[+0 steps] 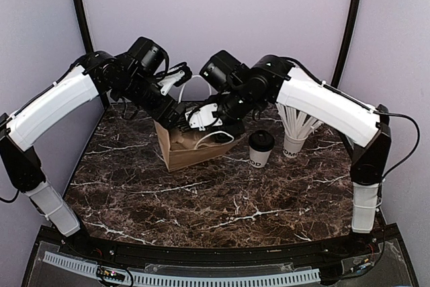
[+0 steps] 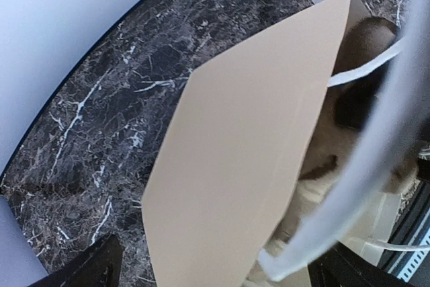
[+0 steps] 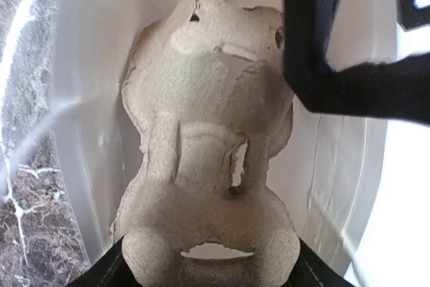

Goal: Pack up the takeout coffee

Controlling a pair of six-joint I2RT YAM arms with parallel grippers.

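Note:
The takeout coffee (image 1: 261, 147), a white cup with a black lid, stands upright on the marble table to the right of the brown paper bag (image 1: 183, 154). No gripper touches it. My right gripper (image 1: 207, 126) reaches into the bag's mouth. In the right wrist view its fingers (image 3: 101, 275) press both sides of a grey pulp cup carrier (image 3: 208, 132) inside the white-lined bag. My left gripper (image 1: 176, 117) is open at the bag's left rim, and the bag's tan wall (image 2: 248, 139) and a white handle (image 2: 376, 159) lie between its fingers.
A white cup of wrapped straws (image 1: 295, 134) stands right of the coffee, near the right arm. A black part of the left gripper (image 3: 316, 31) crosses the bag's opening above the carrier. Pale walls close in the marble table (image 1: 215, 199).

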